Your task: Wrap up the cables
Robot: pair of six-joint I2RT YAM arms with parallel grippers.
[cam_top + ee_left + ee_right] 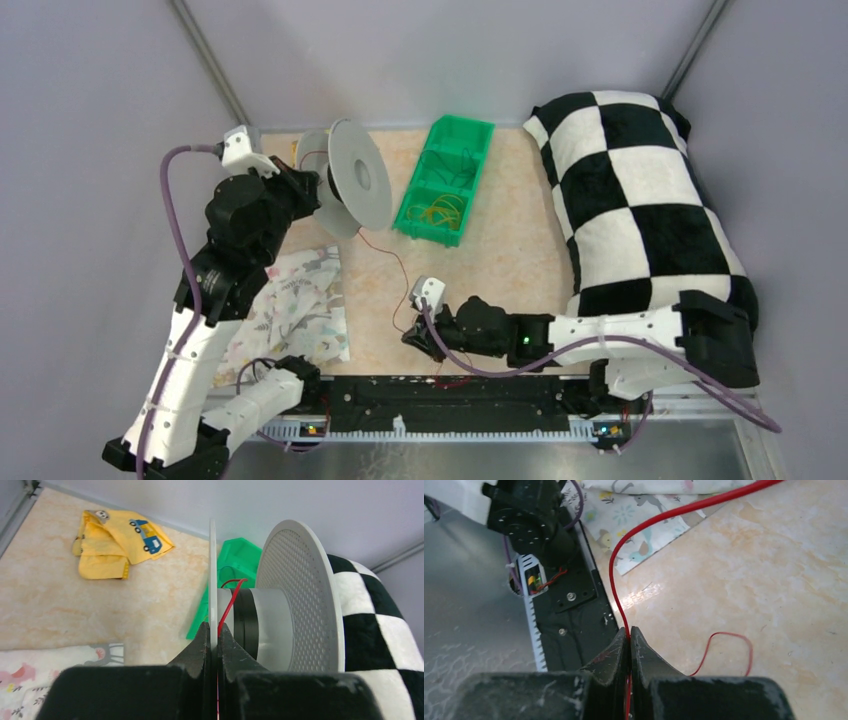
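A white spool (352, 180) is held up in the air over the back left of the table. My left gripper (305, 190) is shut on its thin near flange (212, 570); the perforated far flange (300, 595) stands to the right. A thin red cable (390, 255) runs from the spool hub (231, 600) across the table toward the front. My right gripper (415, 338) is low near the front edge and is shut on the red cable (664, 522), which comes out at the fingertips of the gripper (629, 632). A loose loop lies on the table beside it.
A green bin (445, 180) with coiled wires sits right of the spool. A checkered pillow (640, 200) fills the right side. A patterned cloth (300, 305) lies front left, and a yellow cloth (120, 545) back left. A black rail (450, 400) runs along the near edge.
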